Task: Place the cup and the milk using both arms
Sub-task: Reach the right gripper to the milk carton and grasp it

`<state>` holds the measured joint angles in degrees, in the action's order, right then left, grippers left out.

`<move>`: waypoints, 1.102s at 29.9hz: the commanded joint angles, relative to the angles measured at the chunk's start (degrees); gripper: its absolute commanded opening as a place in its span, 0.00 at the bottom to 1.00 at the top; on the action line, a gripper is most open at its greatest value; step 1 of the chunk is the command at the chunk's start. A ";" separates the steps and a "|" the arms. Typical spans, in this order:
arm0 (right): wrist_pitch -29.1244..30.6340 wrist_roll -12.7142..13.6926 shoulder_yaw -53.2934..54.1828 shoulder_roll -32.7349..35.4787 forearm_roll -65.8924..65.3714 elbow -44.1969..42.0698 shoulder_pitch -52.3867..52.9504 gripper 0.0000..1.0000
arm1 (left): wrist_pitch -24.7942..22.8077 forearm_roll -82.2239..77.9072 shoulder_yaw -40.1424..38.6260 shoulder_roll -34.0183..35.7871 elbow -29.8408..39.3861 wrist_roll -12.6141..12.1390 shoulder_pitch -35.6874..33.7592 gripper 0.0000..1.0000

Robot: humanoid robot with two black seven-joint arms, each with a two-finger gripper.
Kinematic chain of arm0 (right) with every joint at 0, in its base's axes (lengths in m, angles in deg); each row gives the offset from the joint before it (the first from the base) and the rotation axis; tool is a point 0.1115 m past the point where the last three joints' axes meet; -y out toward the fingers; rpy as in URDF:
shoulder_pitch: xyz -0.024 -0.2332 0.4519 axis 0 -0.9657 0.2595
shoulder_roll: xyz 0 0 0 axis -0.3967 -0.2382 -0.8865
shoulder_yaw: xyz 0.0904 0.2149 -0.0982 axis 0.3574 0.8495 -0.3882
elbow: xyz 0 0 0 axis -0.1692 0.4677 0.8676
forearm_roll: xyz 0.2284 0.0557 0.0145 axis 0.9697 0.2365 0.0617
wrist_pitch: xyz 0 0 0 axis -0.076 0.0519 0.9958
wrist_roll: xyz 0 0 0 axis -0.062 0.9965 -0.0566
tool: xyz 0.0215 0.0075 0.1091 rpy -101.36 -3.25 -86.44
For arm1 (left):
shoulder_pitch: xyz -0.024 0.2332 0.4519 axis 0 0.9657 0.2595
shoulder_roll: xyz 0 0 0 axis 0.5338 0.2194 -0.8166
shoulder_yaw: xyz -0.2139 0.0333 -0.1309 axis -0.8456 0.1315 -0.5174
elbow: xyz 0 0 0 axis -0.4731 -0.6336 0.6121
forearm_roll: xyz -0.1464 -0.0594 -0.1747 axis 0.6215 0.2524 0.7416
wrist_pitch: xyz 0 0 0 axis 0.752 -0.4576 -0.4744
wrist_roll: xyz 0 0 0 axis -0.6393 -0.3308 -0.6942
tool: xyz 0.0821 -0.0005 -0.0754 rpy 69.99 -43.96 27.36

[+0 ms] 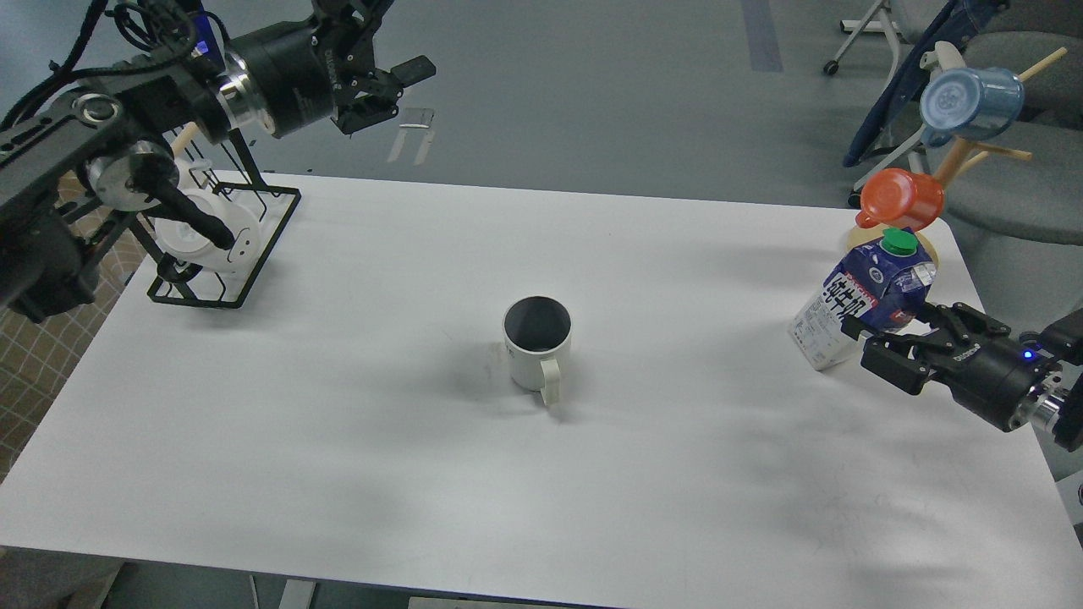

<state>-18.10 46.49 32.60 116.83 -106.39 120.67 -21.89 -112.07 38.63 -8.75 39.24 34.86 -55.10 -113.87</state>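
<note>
One view only, taken from the robot's own head, set high and tilted forward and down onto the white counter [338, 440]; the counter fills most of the picture, its near edge along the bottom and its far edge running across the upper third; grey floor [592, 93] lies beyond it; the left arm [127, 144] enters from the upper left edge and the right arm [1007, 381] from the right edge; the cup [538, 342] sits near the centre at middling range, seen from above so its dark inside shows; no second view shares the scene.
</note>
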 commanded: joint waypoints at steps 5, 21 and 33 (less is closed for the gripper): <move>0.01 -0.01 0.60 0.62 0.00 0.43 0.09 0.83 | -0.08 -0.09 0.00 -0.06 0.12 -0.08 0.15 0.98; 0.01 -0.01 2.01 -1.14 0.09 0.08 0.00 0.77 | -0.26 -0.09 0.00 0.12 0.30 0.01 0.24 0.98; 0.01 -0.01 2.09 -0.53 0.09 1.13 0.00 0.03 | -0.17 -0.09 0.00 0.12 0.99 0.01 0.33 0.98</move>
<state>-18.09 46.47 34.68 116.03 -106.34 121.41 -21.89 -112.26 38.54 -8.76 39.35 35.26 -55.18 -113.63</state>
